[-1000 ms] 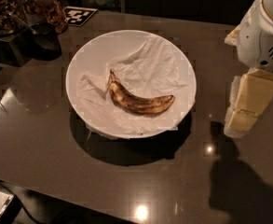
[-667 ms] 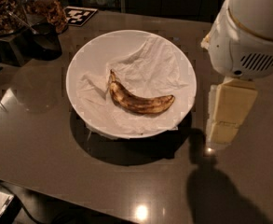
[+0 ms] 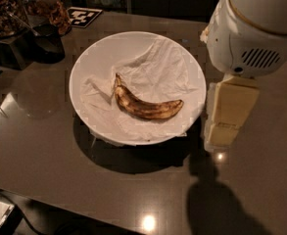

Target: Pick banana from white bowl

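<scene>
The banana (image 3: 145,104) is curved, yellow-brown with dark blotches. It lies on crumpled white paper in the middle of the white bowl (image 3: 84,65), which stands on a dark glossy table. My gripper (image 3: 227,116) hangs from the white arm housing (image 3: 253,28) just to the right of the bowl's rim, with cream-coloured fingers pointing down above the table. It is beside the bowl and apart from the banana. It holds nothing that I can see.
Dark containers of nuts (image 3: 3,9) and a jar (image 3: 47,11) stand at the far left, with a black cup (image 3: 47,40) beside them. A black-and-white marker tag (image 3: 84,16) lies behind the bowl. The table's near edge (image 3: 84,214) runs along the bottom left.
My arm and gripper have moved left, toward the bowl's right rim. The banana and the bowl have not moved.
</scene>
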Robot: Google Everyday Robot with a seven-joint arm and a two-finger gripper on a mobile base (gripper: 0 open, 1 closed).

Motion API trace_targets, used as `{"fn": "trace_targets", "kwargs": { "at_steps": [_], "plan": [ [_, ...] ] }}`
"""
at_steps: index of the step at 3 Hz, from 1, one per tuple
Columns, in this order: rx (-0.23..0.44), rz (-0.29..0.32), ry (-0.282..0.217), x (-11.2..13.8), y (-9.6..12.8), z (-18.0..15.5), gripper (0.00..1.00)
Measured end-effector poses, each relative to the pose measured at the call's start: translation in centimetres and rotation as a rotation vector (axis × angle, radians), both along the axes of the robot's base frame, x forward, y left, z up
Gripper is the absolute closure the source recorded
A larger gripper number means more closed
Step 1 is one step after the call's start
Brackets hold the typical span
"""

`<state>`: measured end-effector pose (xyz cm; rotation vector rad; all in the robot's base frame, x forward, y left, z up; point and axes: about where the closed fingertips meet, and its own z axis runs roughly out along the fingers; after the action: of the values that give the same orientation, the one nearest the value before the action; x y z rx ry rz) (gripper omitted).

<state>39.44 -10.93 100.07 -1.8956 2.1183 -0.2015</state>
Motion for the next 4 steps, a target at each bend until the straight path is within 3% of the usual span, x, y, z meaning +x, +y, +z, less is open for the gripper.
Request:
{"fn": "trace_targets", "kwargs": {
  "at_steps": [1, 2, 3, 4],
  "plan": [
    [-0.003, 0.035, 0.055, 1.4, 3.8, -0.9, 0.0],
    [-0.003, 0.03, 0.144, 3.6, 6.4, -3.2, 0.0],
    [0.013, 0.033, 0.122, 3.9, 6.8, -2.9, 0.0],
    [0.058, 0.013, 0.136, 4.7, 7.8, -3.2, 0.0]
  ]
}}
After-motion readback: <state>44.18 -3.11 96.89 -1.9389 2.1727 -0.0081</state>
